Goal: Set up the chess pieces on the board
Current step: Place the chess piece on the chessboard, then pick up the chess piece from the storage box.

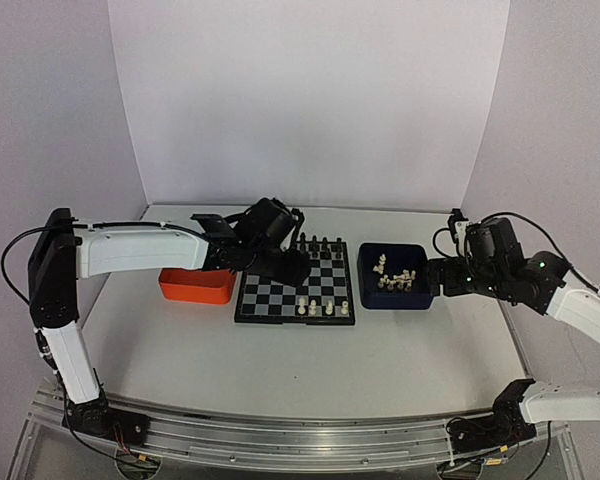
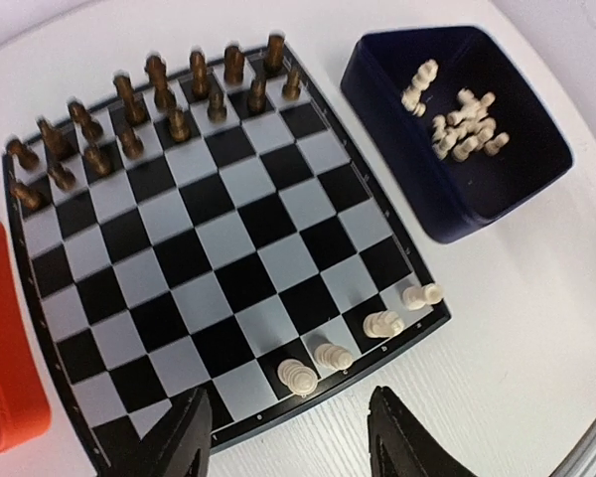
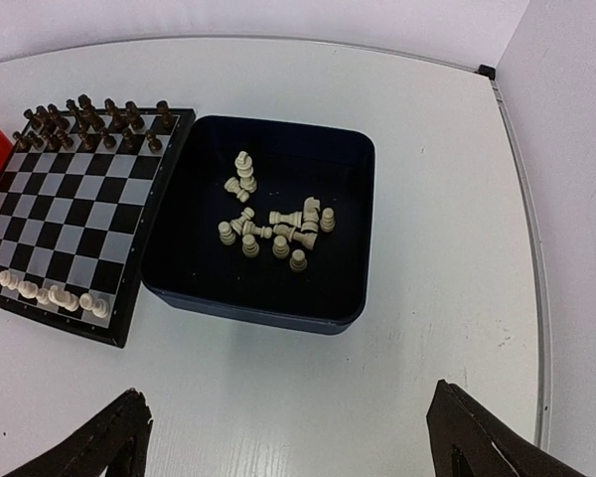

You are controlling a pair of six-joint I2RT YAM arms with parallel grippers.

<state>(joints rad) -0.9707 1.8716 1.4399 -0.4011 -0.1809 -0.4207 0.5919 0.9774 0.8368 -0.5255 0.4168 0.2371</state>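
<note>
Left tool [image 2: 293, 452] is hanging over the near edge of the board [image 2: 228, 238], with its two fingers standing apart and nothing between them. Just in front of these fingers four white chess pieces [image 2: 333, 356] are standing in one line on the near row, all on the right half of the board. The black pieces [image 2: 149, 99] are filling the two far rows.

The right tool [image 3: 293, 447] is also spread wide and is holding nothing. It is hovering above the worktop [image 3: 427, 298] on the near side of the blue tray [image 3: 258, 303], which is sitting just beside the right edge of the board.

The other white chess pieces [image 3: 278, 234] are lying in a loose heap on the floor of this tray. Some are standing upright and several are lying on their side, pointing in different directions.

For the next pick, this heap is lying to the right of the left tool, beyond the edge of the board, but straight ahead of the right tool. So the right arm is looking nearer to it. A piece on its side will probably be asking for the fingers to close across its long axis. The near row's left squares are waiting empty.
</note>
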